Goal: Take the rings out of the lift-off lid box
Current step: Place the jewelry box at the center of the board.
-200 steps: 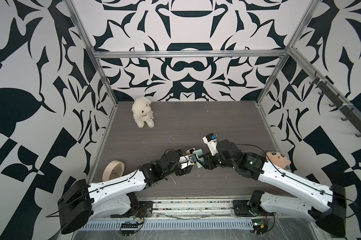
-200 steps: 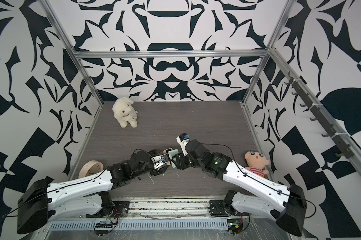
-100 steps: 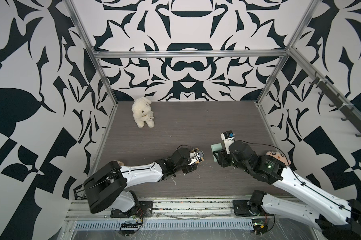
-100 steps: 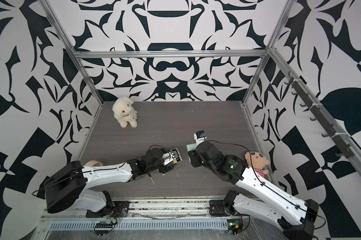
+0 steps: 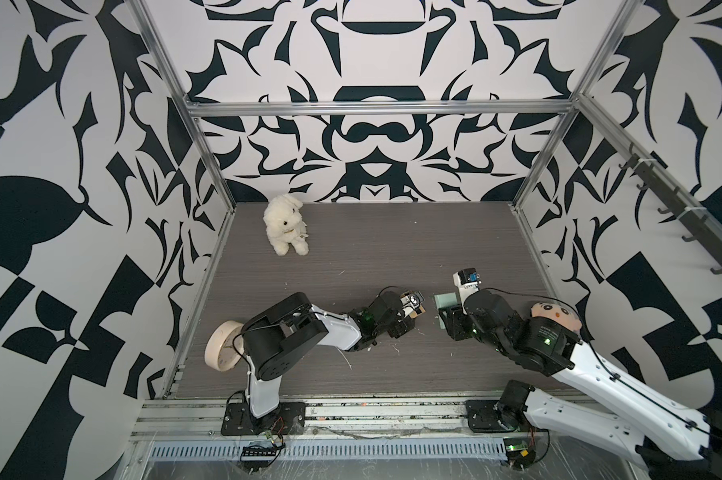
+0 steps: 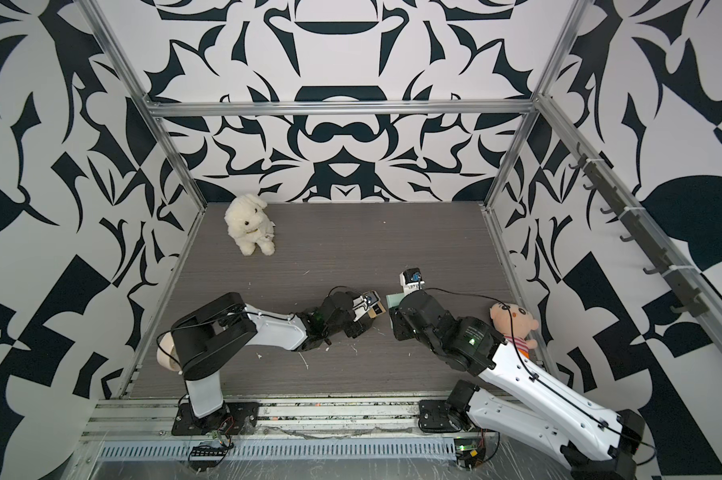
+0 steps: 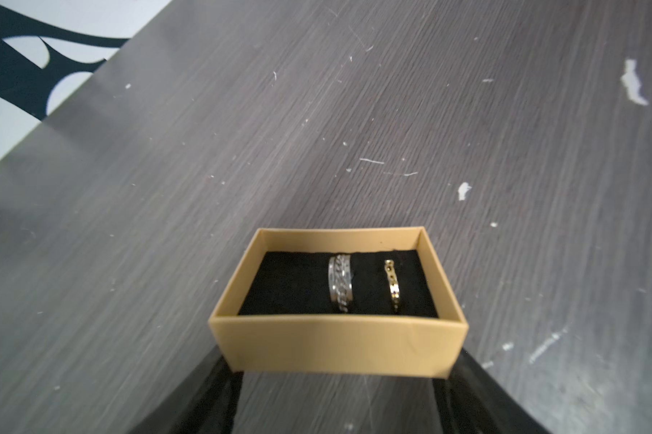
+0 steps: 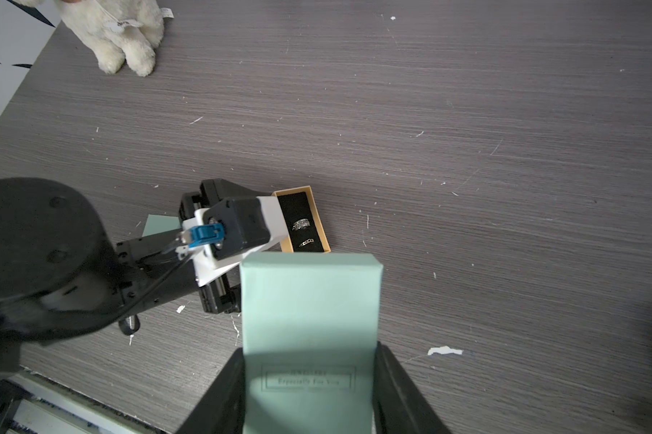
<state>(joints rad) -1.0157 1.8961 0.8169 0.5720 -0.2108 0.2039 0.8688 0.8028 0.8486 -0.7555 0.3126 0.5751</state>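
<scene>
The tan box base [image 7: 335, 342] is clamped in the left gripper [image 7: 341, 372] at near centre, steadied so the two rings [image 7: 340, 282] inside are not spilled; the mint lid [image 8: 309, 319] is pinched by the right gripper [image 8: 309, 390] just right, leaving them exposed

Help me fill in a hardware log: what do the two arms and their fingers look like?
Both the left arm and right arm have glossy white shells between bulky black joint housings, each with a small green light. Thin black cables run outside along them. The fingers are black. White wrist cameras carry a blue plug.
</scene>
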